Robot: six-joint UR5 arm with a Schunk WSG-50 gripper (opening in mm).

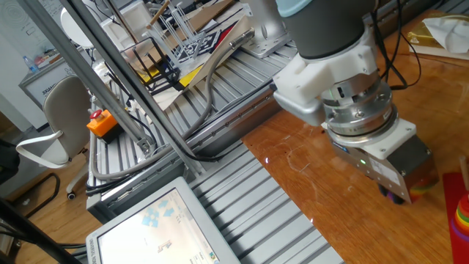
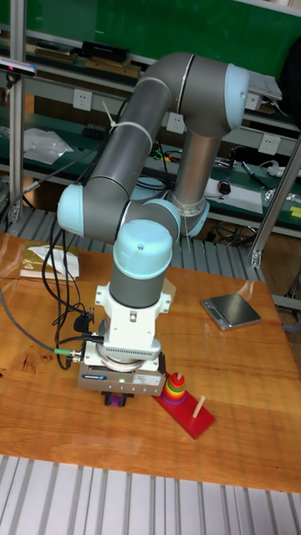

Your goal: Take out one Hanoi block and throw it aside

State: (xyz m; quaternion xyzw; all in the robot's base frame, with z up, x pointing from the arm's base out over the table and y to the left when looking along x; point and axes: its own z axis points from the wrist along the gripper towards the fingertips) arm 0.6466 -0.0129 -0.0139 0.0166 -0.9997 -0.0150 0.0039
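My gripper (image 2: pixel 114 401) hangs low over the wooden table (image 2: pixel 50 418), just left of the red peg base (image 2: pixel 191 420). Its body hides most of the fingers. A small purple piece, the Hanoi block (image 2: pixel 112 400), shows between the fingertips right under the body, and the jaws look closed on it. In the fixed view the gripper (image 1: pixel 396 195) shows the same purple tint at its lower edge. The larger rainbow rings (image 2: pixel 174 387) stay stacked on the base, also seen as rainbow rings (image 1: pixel 462 214) at the right edge.
A bare wooden peg (image 2: pixel 199 407) stands on the base next to the stack. A grey scale (image 2: pixel 232 309) sits at the back right. Cables (image 2: pixel 33 338) trail over the table's left side. A ribbed metal surface (image 1: pixel 242 198) borders the table.
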